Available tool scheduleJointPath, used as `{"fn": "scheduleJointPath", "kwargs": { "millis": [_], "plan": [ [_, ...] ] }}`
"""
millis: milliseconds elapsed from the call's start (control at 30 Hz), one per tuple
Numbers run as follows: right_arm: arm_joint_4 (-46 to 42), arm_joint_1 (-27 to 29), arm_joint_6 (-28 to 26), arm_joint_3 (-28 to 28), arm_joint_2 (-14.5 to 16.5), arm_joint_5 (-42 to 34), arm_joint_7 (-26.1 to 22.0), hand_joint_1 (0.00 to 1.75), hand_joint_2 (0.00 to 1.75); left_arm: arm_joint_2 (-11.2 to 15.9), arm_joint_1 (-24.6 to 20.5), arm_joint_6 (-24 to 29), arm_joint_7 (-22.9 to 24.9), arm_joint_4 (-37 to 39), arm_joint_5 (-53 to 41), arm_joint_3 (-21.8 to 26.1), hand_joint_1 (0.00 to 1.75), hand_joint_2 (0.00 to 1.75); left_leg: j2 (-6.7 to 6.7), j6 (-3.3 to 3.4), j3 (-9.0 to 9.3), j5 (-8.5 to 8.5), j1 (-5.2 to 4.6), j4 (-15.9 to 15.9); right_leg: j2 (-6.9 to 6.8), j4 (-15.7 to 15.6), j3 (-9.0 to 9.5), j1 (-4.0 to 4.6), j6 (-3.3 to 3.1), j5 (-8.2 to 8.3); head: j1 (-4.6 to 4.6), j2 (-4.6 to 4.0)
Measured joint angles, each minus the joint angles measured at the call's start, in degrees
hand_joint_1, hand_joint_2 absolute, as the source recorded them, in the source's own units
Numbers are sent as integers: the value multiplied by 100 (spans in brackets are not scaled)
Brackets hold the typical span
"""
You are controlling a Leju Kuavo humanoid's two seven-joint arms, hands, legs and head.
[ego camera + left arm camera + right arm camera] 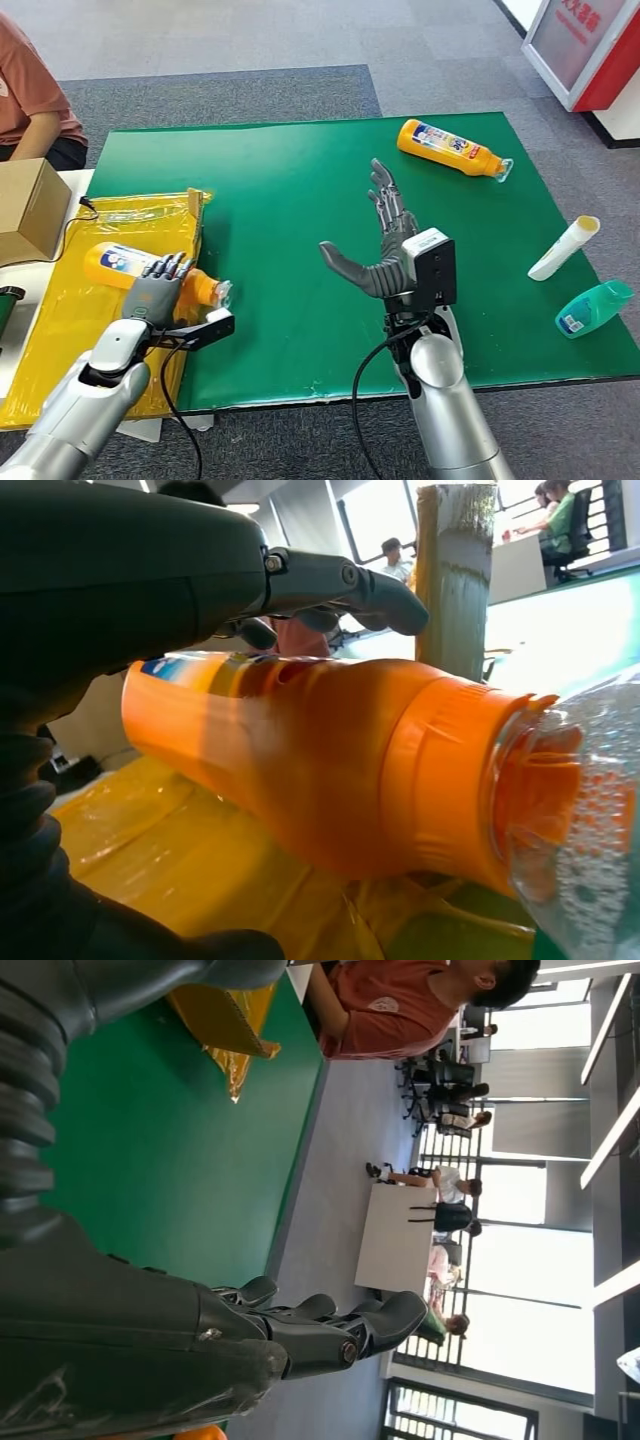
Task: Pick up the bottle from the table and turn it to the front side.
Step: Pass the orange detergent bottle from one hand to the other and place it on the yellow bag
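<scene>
An orange plastic bottle (128, 268) with a blue and white label lies on its side on a crinkled yellow plastic sheet (68, 340) at the left edge of the desk (302, 200), its clear, bubble-textured cap (223, 292) reaching just onto the green mat. The left hand (155, 290) rests over the bottle's middle, dark fingers (170, 266) draped across the top of the smooth, rounded body; in the left wrist view the fingers (347, 585) arch over the glossy orange shoulder (317, 760), but whether they actually squeeze the bottle cannot be told. The bottle lies against the sheet, not lifted.

The right hand (381, 245) hovers above the middle of the mat, holding nothing, fingers spread wide and pointing toward the far edge, thumb stuck out to the side. In the right wrist view its fingers (332, 1325) stretch out straight against the grey floor beyond the mat.

A second orange bottle (453, 148) lies on its side near the far right corner. At the right edge lie a white tube with a pale yellow end (564, 248) and, nearer the front corner, a teal bottle (595, 306). A brown cardboard box (29, 208) sits beyond the left edge, and a person in a rust-red shirt (34, 90) sits behind it. Grey carpet surrounds the desk.
</scene>
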Motion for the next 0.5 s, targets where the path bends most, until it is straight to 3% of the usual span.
{"fn": "scheduleJointPath", "kwargs": {
  "millis": [200, 500],
  "plan": [
    [-4, 18, -12, 10, -1, 51, 8, 0, 175, -106, 305, 266, -419, -248, 739, 231, 0, 175, 0, 0, 0, 0, 0, 0, 0, 0, -1, 0, 0, 0, 0, 0],
    [21, 98, -181, 8, -28, 3, -3, 0, 175, -355, 1091, 260, -1862, -1402, 3909, 1056, 0, 175, 2, 0, -3, -2, 0, 0, 1, 0, -5, 0, -1, -1, -1, 0]
  ]
}}
